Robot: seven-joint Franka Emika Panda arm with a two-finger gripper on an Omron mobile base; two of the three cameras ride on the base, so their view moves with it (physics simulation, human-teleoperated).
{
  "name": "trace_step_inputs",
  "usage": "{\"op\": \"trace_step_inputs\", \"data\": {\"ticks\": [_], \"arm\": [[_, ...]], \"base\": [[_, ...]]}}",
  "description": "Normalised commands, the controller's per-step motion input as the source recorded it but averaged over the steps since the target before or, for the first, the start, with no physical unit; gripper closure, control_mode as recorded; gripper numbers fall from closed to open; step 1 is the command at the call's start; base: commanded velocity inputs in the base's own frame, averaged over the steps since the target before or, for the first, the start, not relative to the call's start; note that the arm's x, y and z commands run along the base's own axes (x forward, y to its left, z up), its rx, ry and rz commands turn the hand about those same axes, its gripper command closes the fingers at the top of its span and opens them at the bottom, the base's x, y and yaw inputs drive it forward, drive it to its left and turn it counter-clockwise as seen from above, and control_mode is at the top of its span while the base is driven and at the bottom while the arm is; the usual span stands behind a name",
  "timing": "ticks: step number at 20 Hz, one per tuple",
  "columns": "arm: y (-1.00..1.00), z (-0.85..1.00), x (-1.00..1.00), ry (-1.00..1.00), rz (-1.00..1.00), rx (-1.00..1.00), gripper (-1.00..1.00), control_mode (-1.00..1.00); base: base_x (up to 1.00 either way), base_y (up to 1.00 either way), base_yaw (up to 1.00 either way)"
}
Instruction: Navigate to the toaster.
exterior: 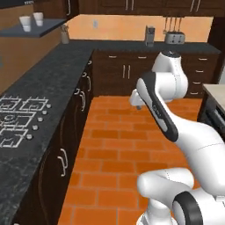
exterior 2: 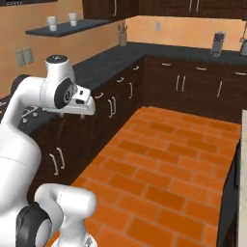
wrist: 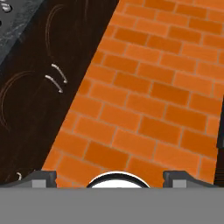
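Steering toward the toaster (exterior: 175,38) at one o'clock on the far worktop (exterior: 132,45), I risk clipping the left cabinets (exterior: 66,145); the tool (wrist: 110,177) hangs released, empty.

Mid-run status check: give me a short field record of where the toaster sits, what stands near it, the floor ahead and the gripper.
toaster: on the far counter against the back wall, well ahead of the base
beside it: coffee machine to its left, apart
floor: orange brick, open between the cabinet runs
stove: on the left counter, near the base
gripper: open, holding nothing, pointed down at the floor
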Motion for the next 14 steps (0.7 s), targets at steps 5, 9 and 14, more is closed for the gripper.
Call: {"op": "trace_step_inputs", "data": {"ticks": [5,9,14], "arm": [[0.00,0.00,0.00,0.00,0.00,0.00,-1.00,1.00],[0.00,0.00,0.00,0.00,0.00,0.00,-1.00,1.00],[0.00,0.00,0.00,0.00,0.00,0.00,-1.00,1.00]], "base": [[1.00,-0.60,-0.43],[1.00,-0.23,-0.28],[0.89,-0.06,-0.27]]}}
